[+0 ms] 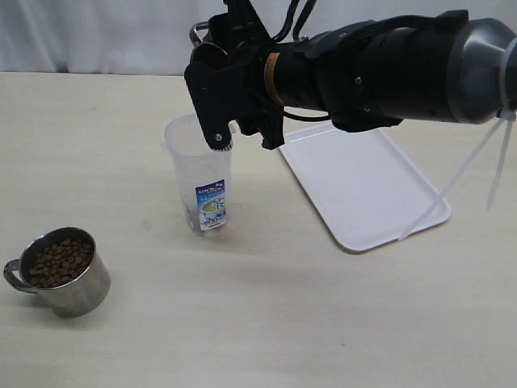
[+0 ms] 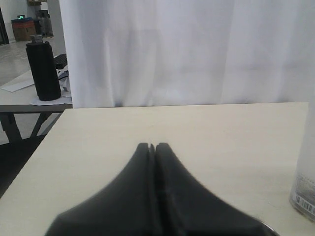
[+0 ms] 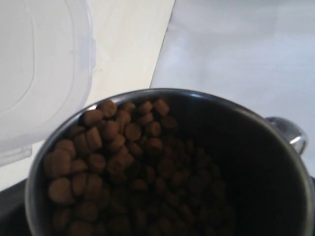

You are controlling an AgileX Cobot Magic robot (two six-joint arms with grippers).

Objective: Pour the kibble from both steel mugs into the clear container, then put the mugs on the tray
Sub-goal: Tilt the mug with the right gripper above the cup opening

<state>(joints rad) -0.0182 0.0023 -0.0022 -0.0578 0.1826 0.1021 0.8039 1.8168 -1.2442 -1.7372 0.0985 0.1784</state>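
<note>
My right gripper [image 1: 220, 90] reaches across from the right and is shut on a steel mug [image 1: 207, 48], holding it just above the rim of the clear container [image 1: 200, 174]. In the right wrist view this mug [image 3: 275, 147] is full of kibble [image 3: 113, 147], which has slid toward the side nearest the container's rim [image 3: 87, 59]; the fingers are hidden. The other steel mug [image 1: 81, 295] stands at the front left, filled with kibble [image 1: 56, 263]. The white tray [image 1: 363, 182] lies right of the container. My left gripper [image 2: 152, 147] is shut, empty, well above the table.
The tabletop [image 1: 266, 323] is pale beige, with a white curtain [image 1: 97, 32] behind it. The right arm's thick black forearm [image 1: 388, 69] spans the space above the tray. A black cylinder [image 2: 43, 69] stands on another table beyond the left edge.
</note>
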